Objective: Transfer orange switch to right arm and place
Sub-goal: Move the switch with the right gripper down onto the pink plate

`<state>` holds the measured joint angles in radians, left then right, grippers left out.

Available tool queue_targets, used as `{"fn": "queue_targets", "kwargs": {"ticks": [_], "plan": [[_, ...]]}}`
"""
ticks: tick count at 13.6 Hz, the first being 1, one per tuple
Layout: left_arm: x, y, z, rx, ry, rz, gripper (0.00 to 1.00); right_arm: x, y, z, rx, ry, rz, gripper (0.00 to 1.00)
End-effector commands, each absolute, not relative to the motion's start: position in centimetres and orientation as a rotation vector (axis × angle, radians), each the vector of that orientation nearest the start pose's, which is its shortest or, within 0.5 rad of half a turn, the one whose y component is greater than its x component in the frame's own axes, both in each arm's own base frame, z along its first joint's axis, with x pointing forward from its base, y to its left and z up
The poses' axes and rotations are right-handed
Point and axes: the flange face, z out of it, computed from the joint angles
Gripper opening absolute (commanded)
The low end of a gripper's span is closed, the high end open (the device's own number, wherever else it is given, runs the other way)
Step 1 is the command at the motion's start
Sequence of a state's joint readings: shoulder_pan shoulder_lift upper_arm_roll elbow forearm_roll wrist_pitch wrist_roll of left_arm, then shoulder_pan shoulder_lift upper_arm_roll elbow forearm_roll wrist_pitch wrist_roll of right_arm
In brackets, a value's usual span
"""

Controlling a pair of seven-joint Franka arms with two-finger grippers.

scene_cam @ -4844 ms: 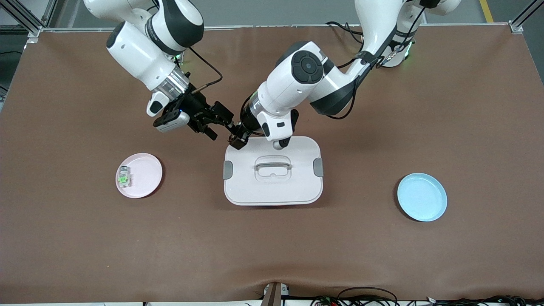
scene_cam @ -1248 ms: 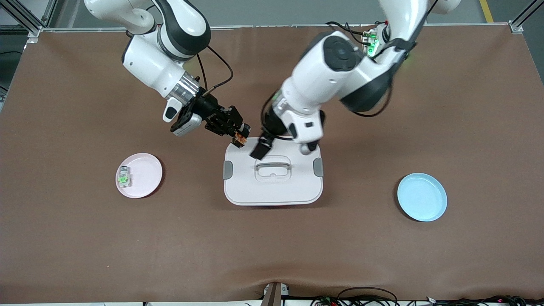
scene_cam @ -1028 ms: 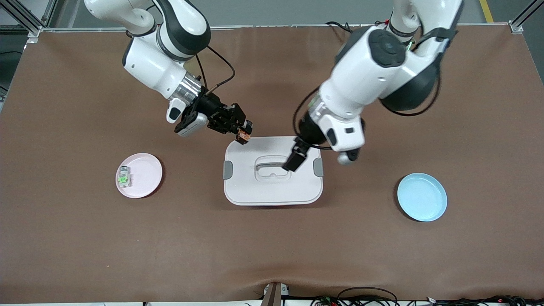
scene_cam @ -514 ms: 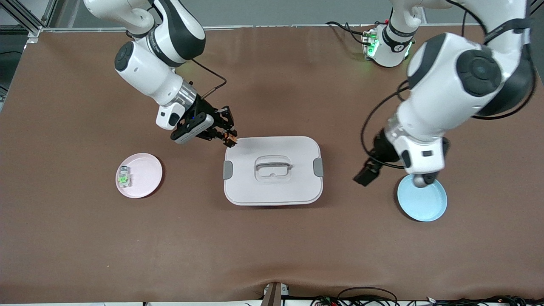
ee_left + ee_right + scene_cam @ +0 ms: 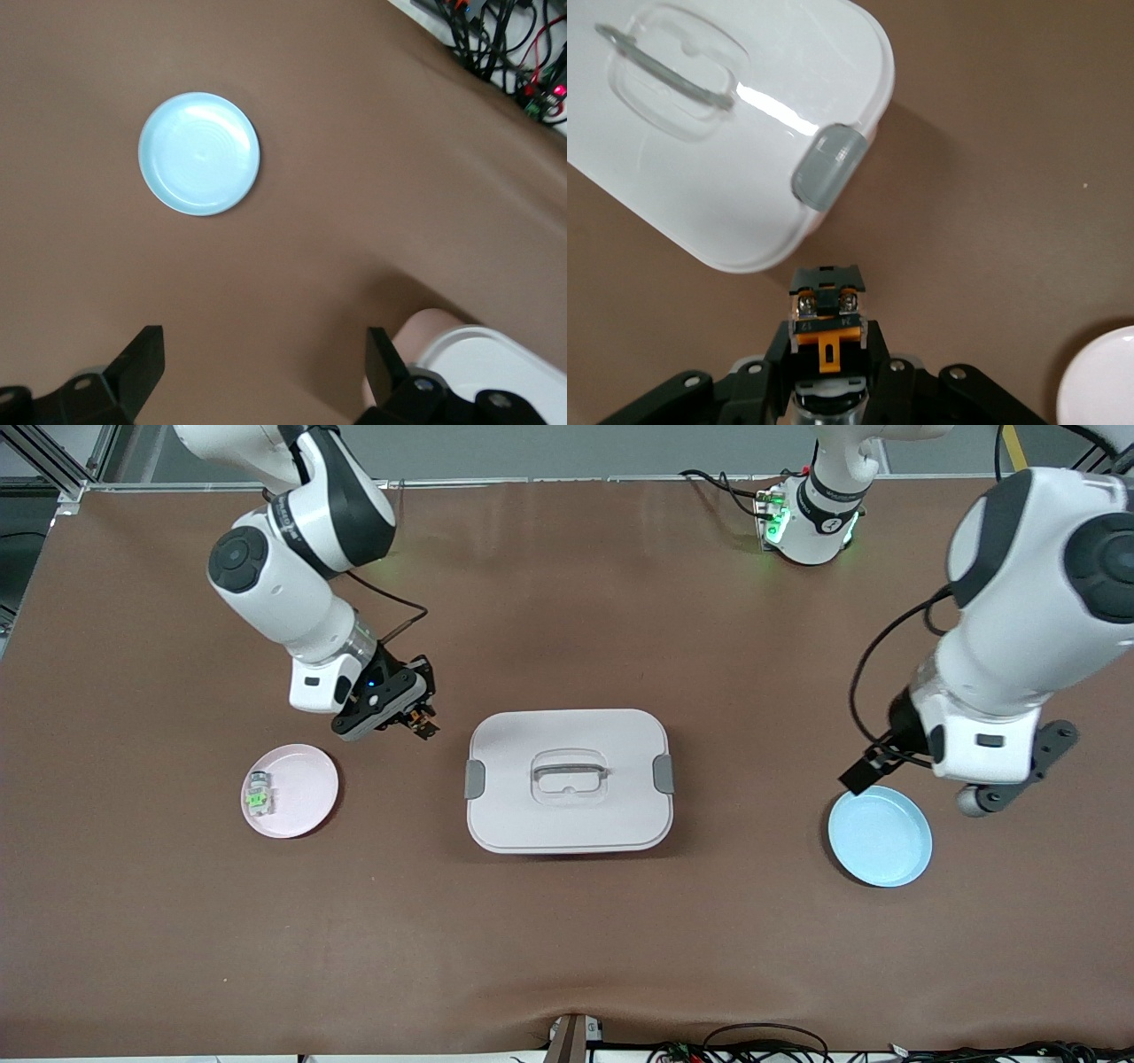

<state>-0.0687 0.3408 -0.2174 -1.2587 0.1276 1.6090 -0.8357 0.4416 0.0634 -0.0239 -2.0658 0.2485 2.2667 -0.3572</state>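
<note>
The orange switch, a small black block with an orange middle, sits between the fingers of my right gripper, which is shut on it. In the front view the right gripper hangs with the orange switch over bare table between the pink plate and the white box. My left gripper hangs over the table at the blue plate's rim, toward the left arm's end. In the left wrist view the left gripper is open, nothing between its fingers.
A pale clear-grey part with a green centre lies on the pink plate. The white box has a handle and grey side clips. The blue plate holds nothing. Cables lie along the table's front edge.
The left arm swung away from above the box to over the blue plate's rim, open. The right gripper carried the switch from the box's corner toward the pink plate.
</note>
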Motion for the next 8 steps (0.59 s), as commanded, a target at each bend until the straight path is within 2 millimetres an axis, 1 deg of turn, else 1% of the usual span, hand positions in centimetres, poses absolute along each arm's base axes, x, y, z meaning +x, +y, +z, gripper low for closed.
{"fn": "queue_targets", "kwargs": {"ticks": [1, 2, 3, 4, 5, 6, 7, 8], "plan": [[62.8, -11.6, 58.5, -2.992, -0.657, -0.018, 1.0, 53.5, 20.4, 41.8, -2.745, -1.123, -0.176, 0.0], [62.6, -10.1, 59.0, -2.994, -0.613, -0.002, 1.0, 53.9, 19.0, 41.8, -2.729, -1.173, -0.166, 0.0], [62.5, -9.4, 59.2, -3.006, -0.54, 0.007, 1.0, 54.2, 17.6, 41.7, -2.722, -1.227, -0.16, 0.0], [62.1, -8.3, 60.0, -3.014, -0.5, 0.002, 1.0, 54.5, 16.3, 41.5, -2.712, -1.329, -0.14, 0.0], [61.7, -7.6, 60.2, -3.025, -0.464, 0.013, 1.0, 54.8, 14.6, 41.4, -2.709, -1.406, -0.116, 0.0], [60.8, -7.4, 60.7, -3.032, -0.391, 0.01, 1.0, 55.0, 13.2, 41.3, -2.705, -1.471, -0.102, 0.0], [60.0, -7.3, 60.8, -3.031, -0.306, 0.02, 1.0, 55.3, 11.9, 41.3, -2.69, -1.55, -0.09, 0.0], [59.1, -6.3, 61.0, -3.024, -0.258, 0.03, 1.0, 55.5, 10.6, 41.3, -2.675, -1.616, -0.076, 0.0]]}}
